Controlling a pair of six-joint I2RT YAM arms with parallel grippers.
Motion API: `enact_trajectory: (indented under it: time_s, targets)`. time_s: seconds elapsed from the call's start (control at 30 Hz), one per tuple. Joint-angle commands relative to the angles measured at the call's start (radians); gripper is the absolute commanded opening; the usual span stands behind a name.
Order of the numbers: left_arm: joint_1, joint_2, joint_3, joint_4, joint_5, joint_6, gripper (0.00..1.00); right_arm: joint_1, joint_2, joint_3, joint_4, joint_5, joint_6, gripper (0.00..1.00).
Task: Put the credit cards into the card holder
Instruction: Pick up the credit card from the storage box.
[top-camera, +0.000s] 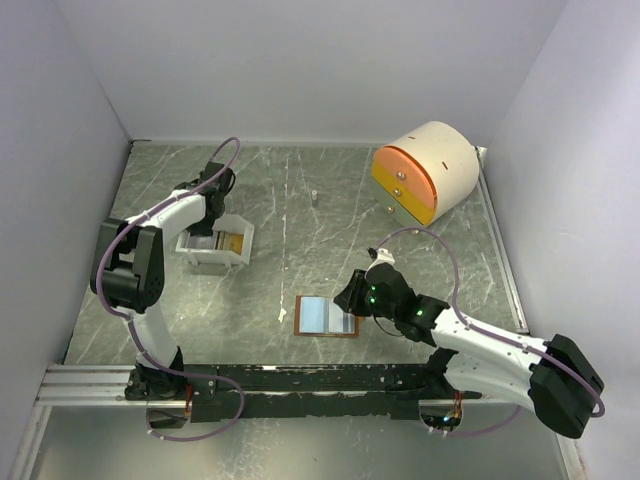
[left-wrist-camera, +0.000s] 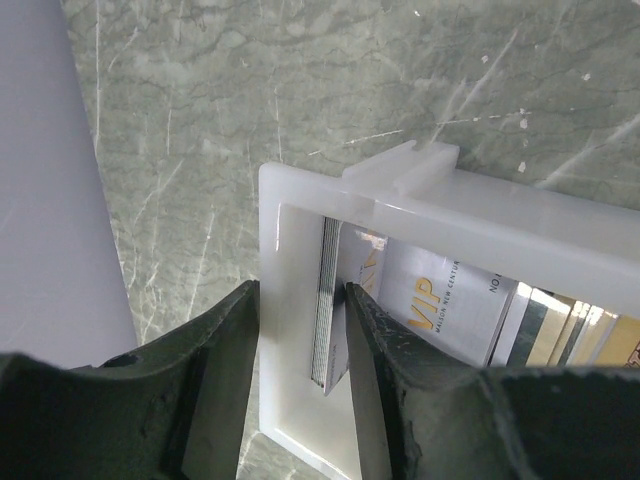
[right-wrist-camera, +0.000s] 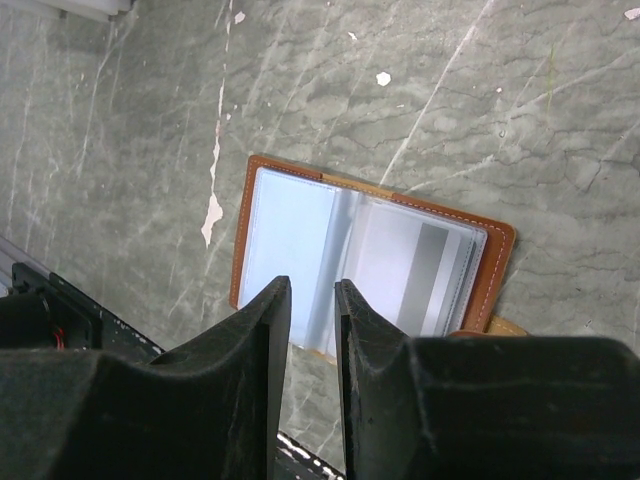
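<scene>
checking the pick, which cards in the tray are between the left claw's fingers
The silver-grey stack, on edge against the white tray's end wall, is in the left claw's gap. The white VIP card and gold ones lie beyond its inner finger.

The right claw (right-wrist-camera: 311, 290) hides the near edge of the card holder (right-wrist-camera: 370, 255) from us; our left wrist view crops the white tray (left-wrist-camera: 480, 215).

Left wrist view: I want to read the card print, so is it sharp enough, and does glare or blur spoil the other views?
Left wrist view: print on the VIP card is legible, but the white tray glares; right wrist view: the card holder is sharp, its clear pockets faintly shiny; top external view: evenly lit, soft shadows.
</scene>
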Motion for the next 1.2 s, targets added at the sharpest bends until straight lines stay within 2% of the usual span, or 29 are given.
enact_trajectory:
  time_s: [0.0, 0.13, 0.43, 0.53, 0.8, 1.03, 1.17]
  targets:
    - [-0.008, 0.005, 0.035, -0.007, -0.03, -0.003, 0.51, -0.003, 0.012, 0.009, 0.017, -0.001, -0.004, 0.25]
    - [-0.02, 0.008, 0.031, -0.006, -0.038, -0.004, 0.5, -0.002, 0.012, 0.007, 0.021, 0.002, -0.004, 0.24]
    - [-0.037, 0.015, 0.033, -0.012, -0.045, -0.006, 0.36, -0.002, 0.014, 0.004, 0.026, -0.002, -0.001, 0.24]
    - [-0.039, 0.02, 0.031, -0.013, -0.048, -0.007, 0.37, -0.003, 0.009, 0.0, 0.025, -0.001, 0.001, 0.24]
    - [-0.05, 0.002, 0.034, -0.019, -0.063, -0.017, 0.51, -0.002, 0.008, -0.006, 0.029, -0.004, 0.004, 0.24]
    - [-0.067, -0.014, 0.031, -0.027, -0.059, -0.028, 0.52, -0.002, 0.006, -0.012, 0.036, -0.003, 0.007, 0.24]
    - [-0.081, -0.001, 0.031, -0.027, -0.075, -0.032, 0.48, -0.003, 0.013, -0.009, 0.038, -0.007, 0.008, 0.24]
